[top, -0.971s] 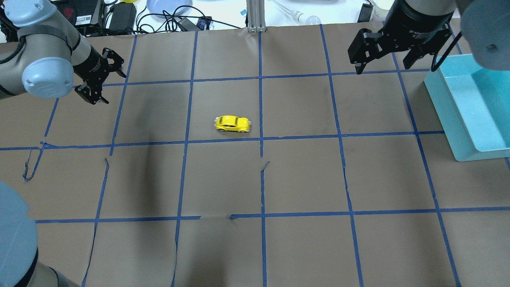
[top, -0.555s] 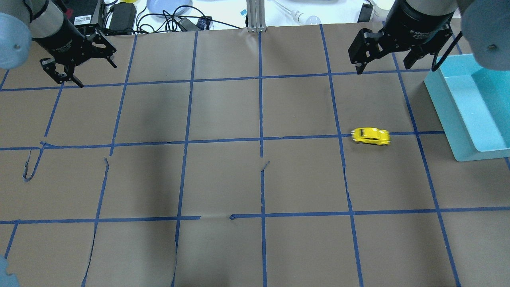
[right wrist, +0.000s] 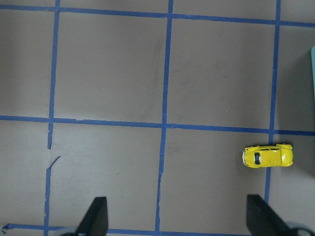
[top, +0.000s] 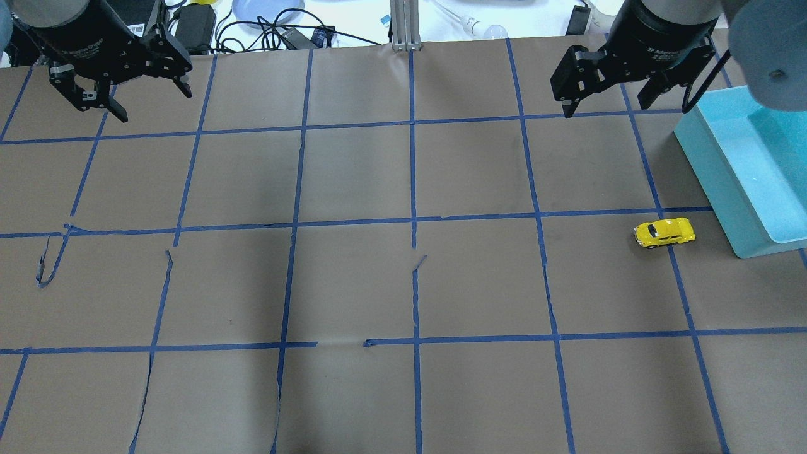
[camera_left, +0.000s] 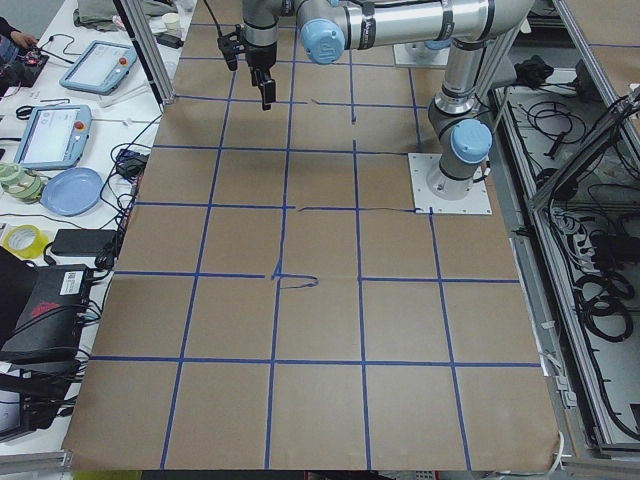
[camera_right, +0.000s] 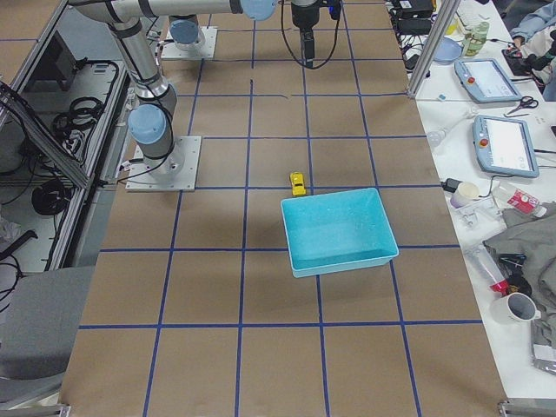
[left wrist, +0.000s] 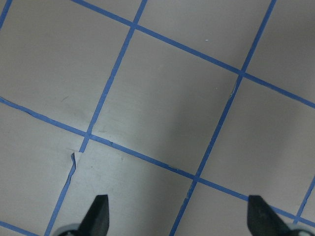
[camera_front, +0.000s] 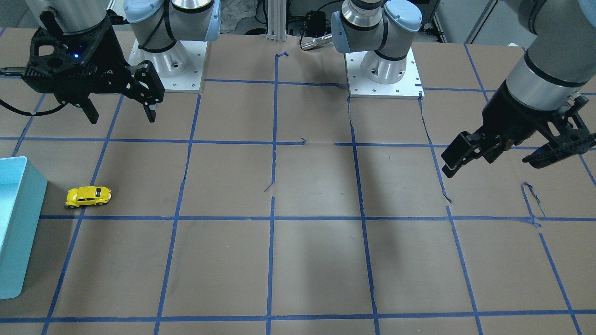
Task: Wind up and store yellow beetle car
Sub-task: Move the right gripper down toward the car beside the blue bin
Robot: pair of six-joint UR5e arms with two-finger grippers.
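The yellow beetle car stands on its wheels on the brown paper, just left of the teal bin. It also shows in the front view, the right side view and the right wrist view. My right gripper is open and empty, raised beyond the car at the far side of the table. My left gripper is open and empty at the far left corner, far from the car. The left wrist view shows only taped paper between the open fingertips.
The teal bin stands on the table's right part, open side up with nothing in it. Blue tape lines with torn spots cross the brown paper. Cables, a blue plate and power supplies lie beyond the far edge.
The car has rolled from the table's middle to the right and now stands next to the bin. My left arm has drawn back to the far left corner. The right gripper has stayed put.
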